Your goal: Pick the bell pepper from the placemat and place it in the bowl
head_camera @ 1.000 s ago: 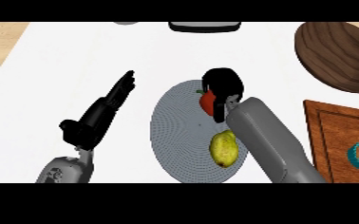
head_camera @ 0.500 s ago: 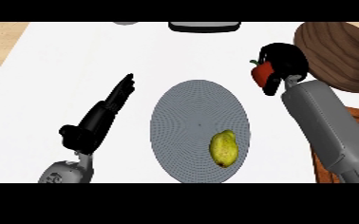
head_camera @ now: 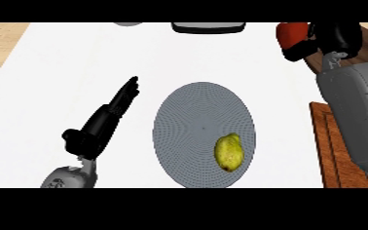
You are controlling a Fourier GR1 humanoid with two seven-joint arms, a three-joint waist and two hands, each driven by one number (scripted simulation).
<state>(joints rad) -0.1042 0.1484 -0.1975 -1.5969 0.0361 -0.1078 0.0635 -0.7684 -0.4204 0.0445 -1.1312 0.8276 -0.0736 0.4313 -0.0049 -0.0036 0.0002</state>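
- The red bell pepper (head_camera: 292,34) was at the upper right of the frame, held off the counter in the right hand (head_camera: 332,40), well away from the placemat.
- The right hand's black fingers were curled round the pepper — its red body showed on the hand's left side, with the rest hidden behind the fingers.
- Just beneath and behind that hand a brown curved edge showed, the bowl (head_camera: 314,64); most of it was covered by the hand and the grey right forearm (head_camera: 345,102), so whether the pepper was over it or beside it could not be told.
- The grey oval placemat (head_camera: 194,126) lay in the lower middle of the frame, on the white counter (head_camera: 72,68).
- A yellow-green fruit (head_camera: 229,152), lemon-like in shape, lay on the placemat's lower right part.
- The left hand (head_camera: 108,117) was at the lower left — fingers straight and together, pointing up and to the right, grasping nothing, apart from the placemat's left edge.
- A wooden tray (head_camera: 334,151) ran along the right edge, partly under the right forearm.
- At the top edge, a dark rimmed object (head_camera: 209,27) sat at centre and a small grey object (head_camera: 129,24) to its left; both were cut off and could not be identified.
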